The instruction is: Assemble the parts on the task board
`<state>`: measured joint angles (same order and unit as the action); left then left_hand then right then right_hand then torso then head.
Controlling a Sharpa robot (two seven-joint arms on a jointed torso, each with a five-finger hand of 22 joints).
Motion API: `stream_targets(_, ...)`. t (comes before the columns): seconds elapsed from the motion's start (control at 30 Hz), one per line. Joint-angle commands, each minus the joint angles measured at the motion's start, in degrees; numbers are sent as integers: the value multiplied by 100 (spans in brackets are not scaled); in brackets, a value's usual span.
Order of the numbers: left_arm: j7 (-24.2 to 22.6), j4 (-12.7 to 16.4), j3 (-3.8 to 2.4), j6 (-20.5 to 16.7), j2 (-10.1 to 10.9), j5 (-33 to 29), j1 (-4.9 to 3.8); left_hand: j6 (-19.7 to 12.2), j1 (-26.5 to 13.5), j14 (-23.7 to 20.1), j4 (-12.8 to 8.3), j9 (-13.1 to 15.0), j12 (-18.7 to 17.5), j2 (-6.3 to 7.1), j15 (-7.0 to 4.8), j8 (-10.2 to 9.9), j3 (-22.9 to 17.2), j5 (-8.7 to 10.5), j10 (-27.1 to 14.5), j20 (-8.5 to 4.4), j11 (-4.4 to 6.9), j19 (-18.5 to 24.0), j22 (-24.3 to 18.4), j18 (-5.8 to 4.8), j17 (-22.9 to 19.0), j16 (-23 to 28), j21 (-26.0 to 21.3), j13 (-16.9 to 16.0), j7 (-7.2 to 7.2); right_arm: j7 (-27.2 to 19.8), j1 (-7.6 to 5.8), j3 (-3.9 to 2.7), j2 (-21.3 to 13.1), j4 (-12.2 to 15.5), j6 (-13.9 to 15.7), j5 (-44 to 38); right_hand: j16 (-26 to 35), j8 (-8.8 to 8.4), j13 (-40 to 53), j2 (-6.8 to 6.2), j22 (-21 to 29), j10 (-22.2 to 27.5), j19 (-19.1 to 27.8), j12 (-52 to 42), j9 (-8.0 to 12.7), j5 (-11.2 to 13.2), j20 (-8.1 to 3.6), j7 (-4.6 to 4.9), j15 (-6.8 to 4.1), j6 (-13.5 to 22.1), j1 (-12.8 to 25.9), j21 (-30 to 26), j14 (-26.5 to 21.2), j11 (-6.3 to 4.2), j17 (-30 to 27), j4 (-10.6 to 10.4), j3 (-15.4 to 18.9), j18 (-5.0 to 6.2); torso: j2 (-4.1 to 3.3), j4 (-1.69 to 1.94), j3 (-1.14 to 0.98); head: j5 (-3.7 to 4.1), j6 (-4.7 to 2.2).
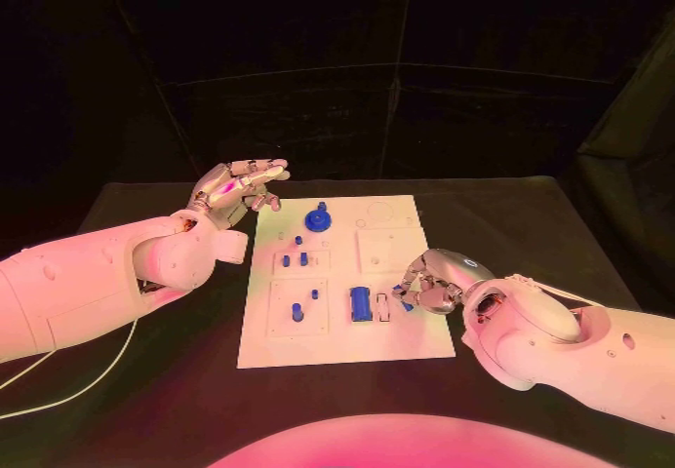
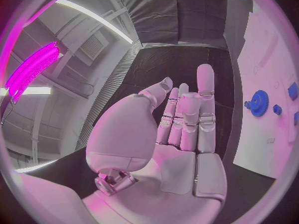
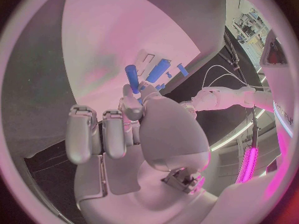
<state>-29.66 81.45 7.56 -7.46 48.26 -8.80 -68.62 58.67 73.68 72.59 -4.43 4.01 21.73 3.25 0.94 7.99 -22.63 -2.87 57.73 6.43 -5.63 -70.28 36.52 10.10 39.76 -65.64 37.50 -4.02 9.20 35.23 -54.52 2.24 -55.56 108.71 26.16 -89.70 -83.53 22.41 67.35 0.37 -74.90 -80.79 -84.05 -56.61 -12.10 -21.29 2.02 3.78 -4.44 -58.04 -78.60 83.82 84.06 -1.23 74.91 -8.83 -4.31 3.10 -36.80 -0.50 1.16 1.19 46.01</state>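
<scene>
1. The task board (image 1: 401,336) lies in the middle of the black table (image 1: 535,219), its long sides running from the near edge toward the far edge.
2. A blue gear (image 1: 319,219) stands near the board's far-left corner; the left wrist view shows it too (image 2: 258,102).
3. Several small blue pegs (image 1: 298,255) stand along the board's left half, and one more peg (image 1: 297,312) sits near the near-left corner.
4. A blue cylinder (image 1: 362,303) lies flat near the middle of the board's near half, with an empty, pale outlined slot just beside it on the right.
5. The left hand (image 1: 236,187) hangs above the table just off the board's far-left corner; its fingers (image 2: 206,92) are partly bent and close together, and it holds nothing.
6. The right hand (image 1: 433,281) sits over the board's right edge with its fingers curled inward close to the blue cylinder. A small blue part (image 1: 408,305) shows at its fingertips, and the hand pinches it.
</scene>
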Motion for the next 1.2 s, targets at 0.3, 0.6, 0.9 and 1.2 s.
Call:
stream_targets(0.3,-8,25,-5,73,0,37,-9,9,33,-41,2,-7,31,-42,-6,33,45,-2,-44,9,-8,39,-13,37,-16,32,-30,9,26,120,-9,-1,351,-238,7,1095,-21,-29,25,-138,-412,-44,-140,-34,-73,-418,-52,-32,-40,-95,205,31,381,12,372,-127,-91,-72,-6,-5,-3,-26,15)
stream_targets(0.6,2,31,-6,99,-6,45,-9,9,33,-41,2,-7,31,-42,-6,33,45,-2,-44,9,-8,39,-13,37,-16,32,-30,9,26,238,-9,-1,541,-368,-61,1196,-24,-23,31,-148,-415,-48,-141,-38,-81,-441,-52,-34,-40,-111,228,32,382,12,377,-144,-101,-73,-3,-1,-1,-34,32)
stream_targets(0.9,15,30,-6,124,-12,55,-10,9,33,-41,2,-7,31,-42,-6,33,45,-2,-44,9,-8,39,-13,37,-16,32,-30,9,26,276,-9,-1,642,-444,-37,1208,-22,-17,34,-146,-415,-50,-141,-40,-86,-454,-52,-40,-41,-124,229,32,382,8,374,-147,-113,-72,-1,-5,-5,-45,31)
stream_targets(1.2,33,30,-6,149,-15,56,-10,9,33,-41,2,-7,31,-42,-6,33,45,-2,-44,9,-8,39,-13,37,-16,32,-30,9,26,373,-9,-2,668,-464,-282,1209,-31,32,45,-178,-423,-69,-144,-43,-136,-411,-58,-64,-51,-202,385,34,385,-6,393,-262,-101,-74,0,-10,-5,-52,39)
